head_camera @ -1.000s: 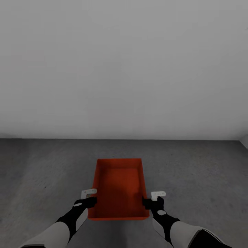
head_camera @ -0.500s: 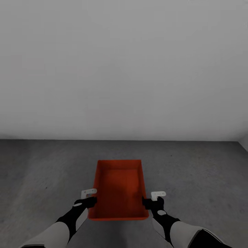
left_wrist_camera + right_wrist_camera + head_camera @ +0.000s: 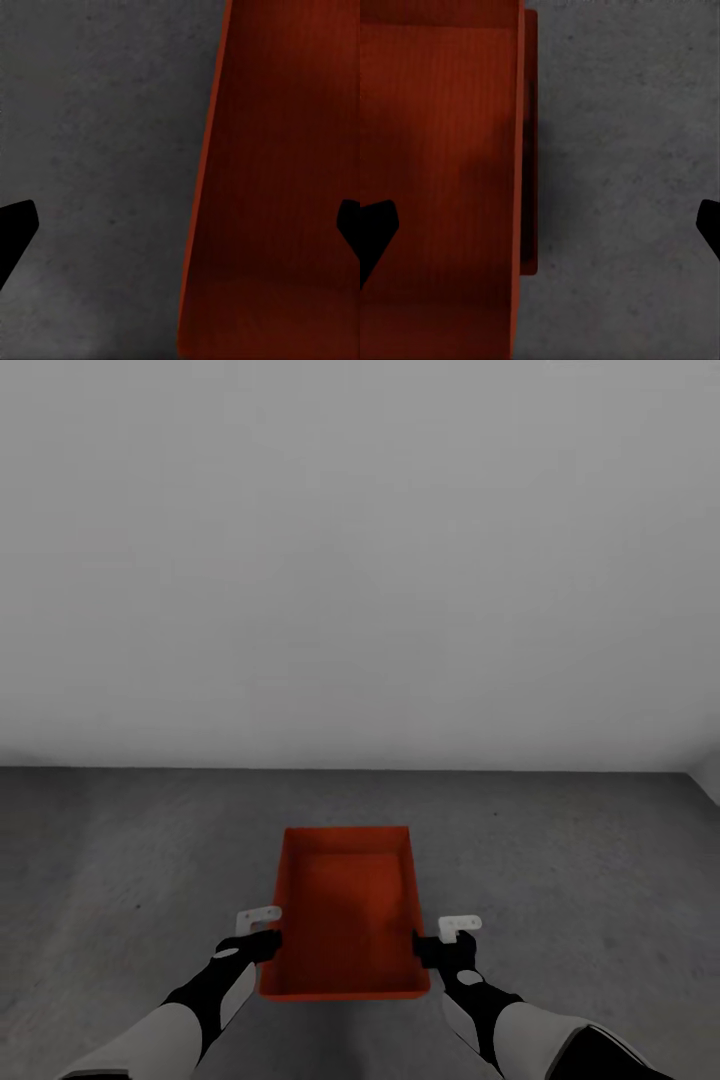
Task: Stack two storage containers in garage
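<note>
Since a second ago, the orange-red storage container [image 3: 345,912] is sitting slightly lower in the head view, on the grey concrete floor [image 3: 580,860] before a white wall [image 3: 360,560]. The left gripper [image 3: 262,932] and right gripper [image 3: 440,940] are flanking its long walls, jaws spread wide, straddling the rims without gripping.

My orange-red storage container [image 3: 345,920], jutting handle ledge, mottled dark grey concrete floor [image 3: 560,860], plain white wall [image 3: 360,560], my black pincers, left pincer [image 3: 262,943], right pincer [image 3: 438,948], white forearms.
</note>
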Tool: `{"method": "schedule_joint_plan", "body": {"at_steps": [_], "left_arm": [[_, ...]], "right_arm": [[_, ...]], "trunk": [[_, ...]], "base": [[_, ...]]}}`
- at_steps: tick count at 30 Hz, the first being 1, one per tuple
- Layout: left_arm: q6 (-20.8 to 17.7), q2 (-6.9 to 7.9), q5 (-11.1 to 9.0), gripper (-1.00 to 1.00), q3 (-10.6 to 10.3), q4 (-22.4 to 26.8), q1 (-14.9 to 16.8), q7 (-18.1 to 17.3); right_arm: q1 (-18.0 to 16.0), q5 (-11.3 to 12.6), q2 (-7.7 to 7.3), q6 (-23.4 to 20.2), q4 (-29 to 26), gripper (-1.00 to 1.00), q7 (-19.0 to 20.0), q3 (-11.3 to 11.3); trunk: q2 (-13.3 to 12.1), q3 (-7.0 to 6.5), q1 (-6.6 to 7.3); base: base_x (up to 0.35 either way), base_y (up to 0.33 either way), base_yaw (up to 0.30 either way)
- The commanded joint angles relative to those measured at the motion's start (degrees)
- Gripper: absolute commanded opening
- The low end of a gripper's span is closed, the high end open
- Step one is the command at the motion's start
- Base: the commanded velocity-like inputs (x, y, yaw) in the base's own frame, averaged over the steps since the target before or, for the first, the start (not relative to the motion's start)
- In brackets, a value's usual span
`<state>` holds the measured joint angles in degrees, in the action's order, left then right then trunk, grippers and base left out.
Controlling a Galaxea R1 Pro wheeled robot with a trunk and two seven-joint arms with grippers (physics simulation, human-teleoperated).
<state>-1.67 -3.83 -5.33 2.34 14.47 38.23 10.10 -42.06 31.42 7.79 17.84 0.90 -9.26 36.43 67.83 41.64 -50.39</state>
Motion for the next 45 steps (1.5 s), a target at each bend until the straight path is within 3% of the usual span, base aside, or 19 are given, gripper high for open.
{"method": "schedule_joint_plan", "body": {"at_steps": [1, 43, 45], "left_arm": [[-0.18, -0.04, -0.49, 1.0, 0.21, 0.08, 0.0, 0.06], [-0.13, -0.13, -0.47, 1.0, 0.21, 0.19, 0.0, 0.1], [-0.14, -0.13, -0.47, 1.0, 0.21, 0.25, 0.0, 0.1]], "right_arm": [[-0.04, 0.4, 0.04, 0.18, 0.08, 1.0, -0.14, 0.48], [-0.04, 0.4, 0.04, 0.19, 0.12, 1.0, -0.14, 0.48], [-0.04, 0.4, 0.07, 0.2, 0.11, 1.0, -0.14, 0.48]], "trunk": [[-0.39, -0.15, 0.23], [-17.24, -7.69, 9.45], [-17.24, -7.69, 9.45]], "base": [[0.0, 0.0, 0.0], [0.0, 0.0, 0.0], [0.0, 0.0, 0.0]]}}
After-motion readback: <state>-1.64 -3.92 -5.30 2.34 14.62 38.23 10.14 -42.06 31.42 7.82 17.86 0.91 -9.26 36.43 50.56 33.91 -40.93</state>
